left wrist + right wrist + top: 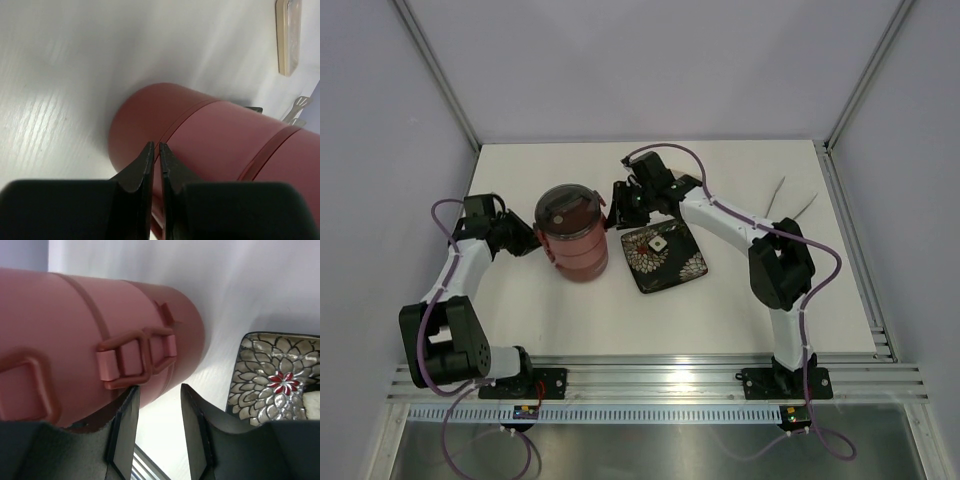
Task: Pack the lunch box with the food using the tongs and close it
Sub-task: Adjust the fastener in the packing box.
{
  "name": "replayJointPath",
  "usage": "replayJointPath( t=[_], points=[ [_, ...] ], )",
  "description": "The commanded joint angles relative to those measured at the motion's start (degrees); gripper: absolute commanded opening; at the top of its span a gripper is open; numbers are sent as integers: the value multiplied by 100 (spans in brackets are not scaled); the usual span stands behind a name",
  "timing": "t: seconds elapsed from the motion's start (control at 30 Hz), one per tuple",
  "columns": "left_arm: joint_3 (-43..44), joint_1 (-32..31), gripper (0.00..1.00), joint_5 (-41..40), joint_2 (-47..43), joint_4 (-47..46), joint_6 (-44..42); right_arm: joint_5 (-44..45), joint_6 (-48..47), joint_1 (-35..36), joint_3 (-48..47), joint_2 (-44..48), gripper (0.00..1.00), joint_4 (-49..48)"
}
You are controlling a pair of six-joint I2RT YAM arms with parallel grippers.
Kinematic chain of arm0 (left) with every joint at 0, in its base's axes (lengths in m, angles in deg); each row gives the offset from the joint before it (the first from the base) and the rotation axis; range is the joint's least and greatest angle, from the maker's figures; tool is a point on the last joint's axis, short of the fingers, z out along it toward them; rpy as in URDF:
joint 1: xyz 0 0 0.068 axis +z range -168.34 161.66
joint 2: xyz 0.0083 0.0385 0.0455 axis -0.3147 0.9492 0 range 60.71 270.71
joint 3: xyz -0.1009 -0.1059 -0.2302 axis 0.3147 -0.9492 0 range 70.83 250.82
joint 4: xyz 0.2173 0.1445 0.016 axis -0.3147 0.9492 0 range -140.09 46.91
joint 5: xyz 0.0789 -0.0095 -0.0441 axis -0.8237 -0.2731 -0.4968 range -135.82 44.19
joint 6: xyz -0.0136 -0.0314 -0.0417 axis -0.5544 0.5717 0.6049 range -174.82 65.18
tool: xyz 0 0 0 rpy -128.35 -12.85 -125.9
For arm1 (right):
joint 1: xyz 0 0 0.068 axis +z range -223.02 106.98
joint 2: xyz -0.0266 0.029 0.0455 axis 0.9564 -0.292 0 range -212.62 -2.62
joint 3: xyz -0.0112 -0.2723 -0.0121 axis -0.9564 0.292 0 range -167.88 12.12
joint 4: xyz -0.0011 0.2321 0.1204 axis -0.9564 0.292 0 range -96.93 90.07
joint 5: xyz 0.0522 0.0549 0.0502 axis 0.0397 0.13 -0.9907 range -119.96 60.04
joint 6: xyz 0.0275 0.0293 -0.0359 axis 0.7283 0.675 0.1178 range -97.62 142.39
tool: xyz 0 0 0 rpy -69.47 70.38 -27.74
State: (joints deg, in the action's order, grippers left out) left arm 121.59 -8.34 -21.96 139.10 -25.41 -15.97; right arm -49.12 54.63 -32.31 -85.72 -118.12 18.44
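Note:
The lunch box (572,238) stands stacked as a dusty-red tower with its grey lid on top, left of the middle of the table. My left gripper (527,243) is shut and empty, its tips (156,150) against the box's left wall (215,140). At the box's right side my right gripper (617,212) is open. Its left finger (125,410) sits just under a red side clasp (132,360), and nothing lies between the jaws. The tongs (792,205) lie at the back right, far from both grippers. A piece of food is in view.
A black flower-patterned plate (665,257) lies right of the box with a small white square (659,243) on it. A translucent oblong case (289,35) lies beyond the box in the left wrist view. White walls enclose the table on three sides.

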Motion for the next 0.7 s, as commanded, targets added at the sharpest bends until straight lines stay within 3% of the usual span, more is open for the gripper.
replayJointPath(
  t=[0.0, 0.13, 0.23, 0.5, 0.67],
  points=[
    [-355, -68, 10, 339, -551, 387, -1, 88, 185, -72, -655, -297, 47, 90],
    [-663, -95, 10, 383, -1009, 528, 184, 44, 71, -239, -1307, -648, 47, 530],
    [-900, -130, 10, 339, -1368, 747, 289, 140, -34, -309, -1221, -448, 47, 715],
    [-551, -121, 10, -363, -1845, 1222, 150, 359, 62, -265, 1070, 1037, 50, -92],
    [-67, -121, 15, -847, -1783, 1512, -377, 659, -96, -195, 1558, 1574, 57, -111]
  ],
)
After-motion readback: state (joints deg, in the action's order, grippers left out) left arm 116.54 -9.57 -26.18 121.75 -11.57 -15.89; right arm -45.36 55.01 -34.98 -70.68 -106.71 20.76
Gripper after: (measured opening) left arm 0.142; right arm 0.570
